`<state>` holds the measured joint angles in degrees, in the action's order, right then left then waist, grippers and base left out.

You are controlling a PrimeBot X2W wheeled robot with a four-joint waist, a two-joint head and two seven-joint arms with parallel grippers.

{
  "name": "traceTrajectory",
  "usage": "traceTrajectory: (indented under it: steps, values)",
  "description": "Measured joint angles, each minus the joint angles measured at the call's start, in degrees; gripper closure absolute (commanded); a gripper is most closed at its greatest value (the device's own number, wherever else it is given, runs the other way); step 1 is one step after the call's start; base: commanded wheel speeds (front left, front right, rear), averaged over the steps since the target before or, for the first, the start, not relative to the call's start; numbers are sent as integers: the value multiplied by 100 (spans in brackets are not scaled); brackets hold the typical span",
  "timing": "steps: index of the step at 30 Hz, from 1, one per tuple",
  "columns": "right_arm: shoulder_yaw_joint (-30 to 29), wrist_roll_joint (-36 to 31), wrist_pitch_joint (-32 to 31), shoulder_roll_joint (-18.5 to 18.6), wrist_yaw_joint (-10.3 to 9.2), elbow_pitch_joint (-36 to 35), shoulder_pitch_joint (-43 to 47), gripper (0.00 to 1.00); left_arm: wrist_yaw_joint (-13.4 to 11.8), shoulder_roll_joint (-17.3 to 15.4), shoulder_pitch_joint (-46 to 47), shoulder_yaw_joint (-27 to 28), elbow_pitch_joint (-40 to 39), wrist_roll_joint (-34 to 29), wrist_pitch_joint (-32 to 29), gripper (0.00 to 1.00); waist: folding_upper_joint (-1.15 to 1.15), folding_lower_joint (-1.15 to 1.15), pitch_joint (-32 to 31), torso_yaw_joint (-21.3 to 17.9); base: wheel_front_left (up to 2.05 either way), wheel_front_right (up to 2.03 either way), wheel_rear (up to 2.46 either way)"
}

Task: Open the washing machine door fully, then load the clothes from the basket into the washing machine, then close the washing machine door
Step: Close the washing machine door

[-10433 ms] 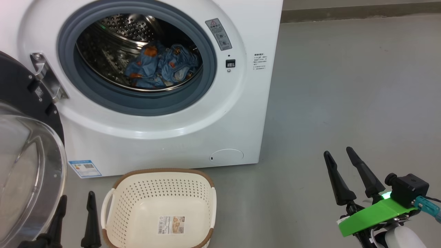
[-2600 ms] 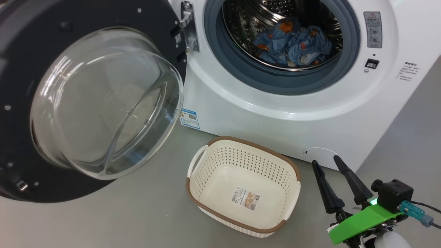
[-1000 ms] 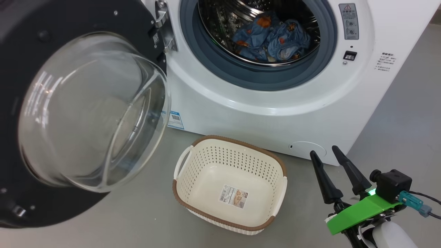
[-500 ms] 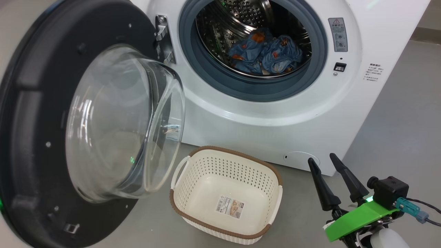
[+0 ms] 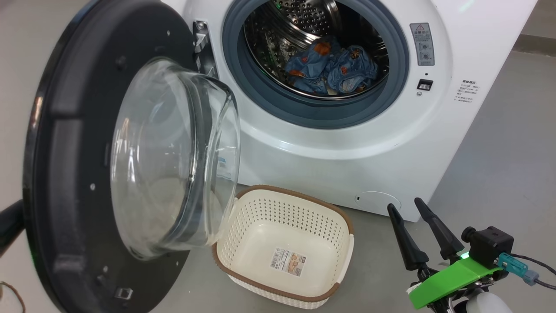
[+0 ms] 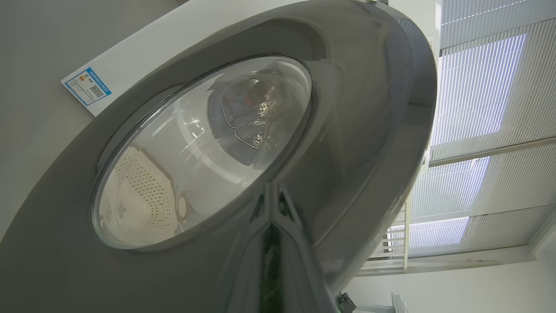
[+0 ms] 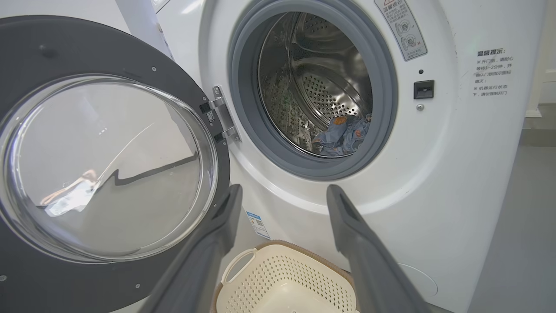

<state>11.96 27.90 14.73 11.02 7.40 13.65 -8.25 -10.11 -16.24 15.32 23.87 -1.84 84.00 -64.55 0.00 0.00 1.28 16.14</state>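
Step in hand: closing, judged from the layout. The clothes (image 5: 330,65) lie bundled low in the drum (image 5: 304,26) of the washing machine (image 5: 347,156). The basket (image 5: 282,217) sits empty on the floor (image 5: 499,152), just near of the machine front. So loading looks done and only the door is left.

The washing machine door (image 5: 65,143) stands partway open, hinged at the left of the opening. It is swung out toward the near left, with the glass bowl facing right. In the head view the bowl overlaps the basket's left end. Cannot tell if they touch or if the bowl just hangs above it.

Left hand (image 6: 271,193): fingers pressed together and holding nothing. Its tips are on or just at the door's glossy outer face, below the window. Contact looks likely but reflections make it hard to call.

Right hand (image 5: 405,205): fingers spread wide, empty. It hovers near right, beside the basket and clear of the door's path.

Next move calls for:
- the left hand pushing the outer face rightward and far, following the arc round the hinge
- the bowl passing the basket without snagging the rim
- a firm last press so the door seats in the grey seal and catches at the latch slot (image 5: 424,84) on the right
- the right hand keeping out of the way, or adding the final press
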Motion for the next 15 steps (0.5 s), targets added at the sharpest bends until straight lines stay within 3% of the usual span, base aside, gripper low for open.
traceTrajectory:
  steps: [15]
  values:
    - [-8,1,-1,-5,0,1,1,0,-100,305,-176,-348,-614,30,-99,100,0,0,21,-65,0,0,0]
